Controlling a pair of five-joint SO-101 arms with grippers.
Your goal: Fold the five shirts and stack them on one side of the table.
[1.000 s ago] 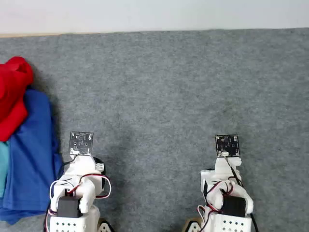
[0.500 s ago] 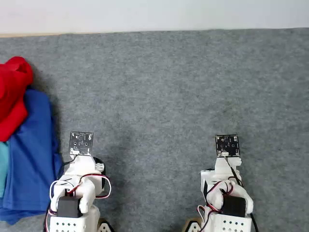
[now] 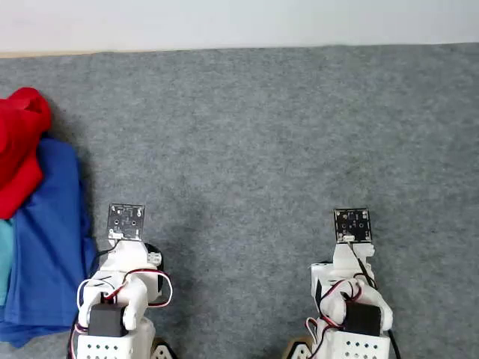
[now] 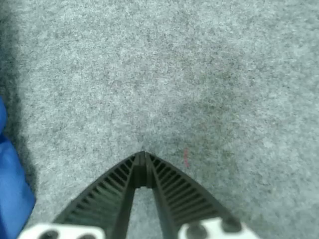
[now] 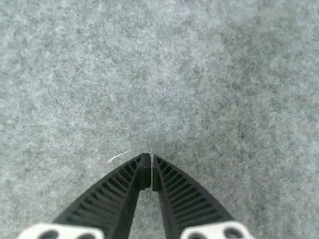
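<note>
The shirts lie piled at the tabletop's left edge: a crumpled red shirt point(image 3: 19, 149) overlaps the far end of a blue shirt point(image 3: 49, 239), and a teal shirt point(image 3: 4, 258) is mostly cut off by the frame. The grey tabletop point(image 3: 262, 134) stretches open to their right. The left gripper point(image 4: 144, 159), near the blue cloth, and the right gripper point(image 5: 151, 162) are both closed on nothing. Nothing has shifted since the earlier frames.

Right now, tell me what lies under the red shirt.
The red shirt, crumpled, rests partly on a blue shirt; a strip of teal cloth shows beside that. Whatever lies beneath the red cloth itself is covered.
</note>
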